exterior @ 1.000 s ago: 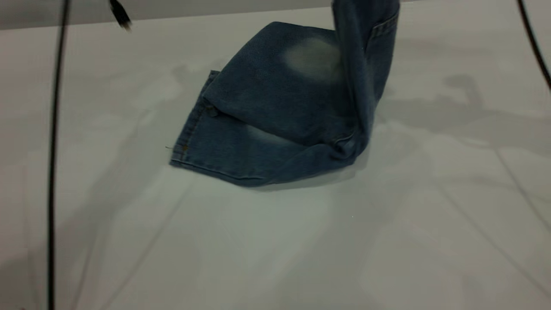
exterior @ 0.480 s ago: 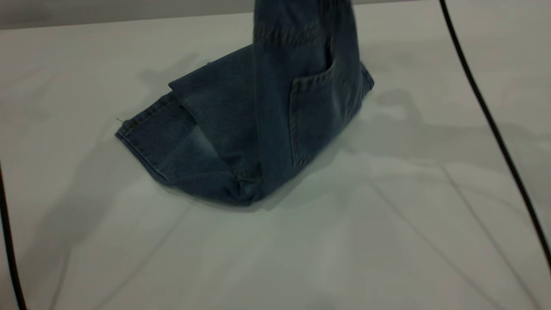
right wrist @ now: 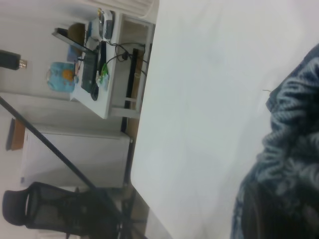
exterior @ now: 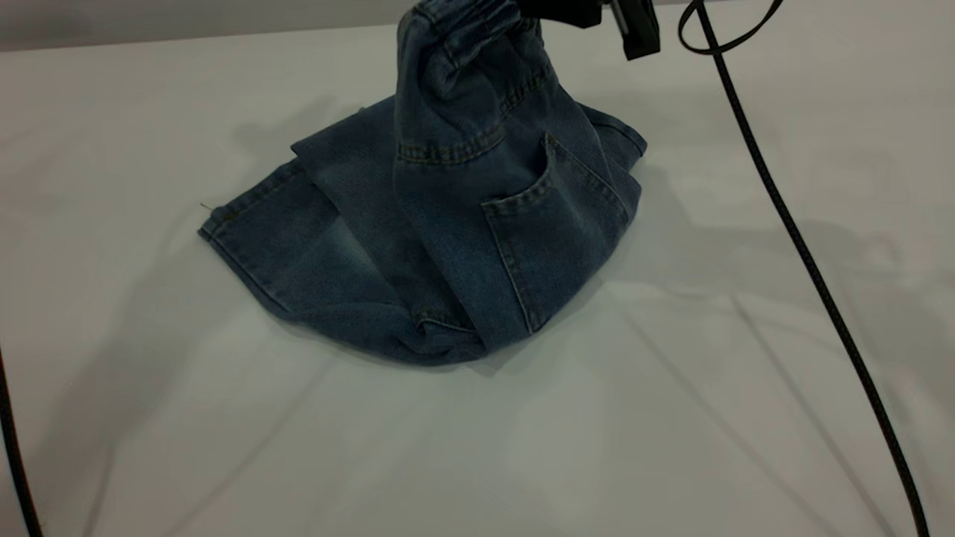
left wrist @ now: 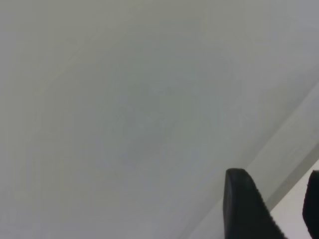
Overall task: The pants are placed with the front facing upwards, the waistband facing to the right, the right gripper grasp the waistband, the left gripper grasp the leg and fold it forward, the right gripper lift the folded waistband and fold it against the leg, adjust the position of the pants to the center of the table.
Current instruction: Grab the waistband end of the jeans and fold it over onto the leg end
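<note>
— What is the biggest thing you see?

— The white desk [exterior: 746,418]. It fills almost all of the exterior view.

— And where are the pants?

— The pants [exterior: 448,246] lie a little left of the middle of the desk, toward its far side. The legs are flat on the desk with the hem pointing to the left. The waistband [exterior: 462,19] is lifted up above them, so the back pocket [exterior: 556,246] faces the camera on a slope.

— Which hand holds them?

— My right hand [exterior: 522,9] is at the top edge, at the waistband. It is closed on the gathered cloth; in my right wrist view the denim bunches close to the camera.

— And the left hand?

— My left hand [left wrist: 271,209] is away from the pants, above bare desk. Its fingers [left wrist: 244,204] stand apart, with nothing between them.

— Anything smaller?

— A black cable [exterior: 806,268] runs down over the right side of the desk.
</note>
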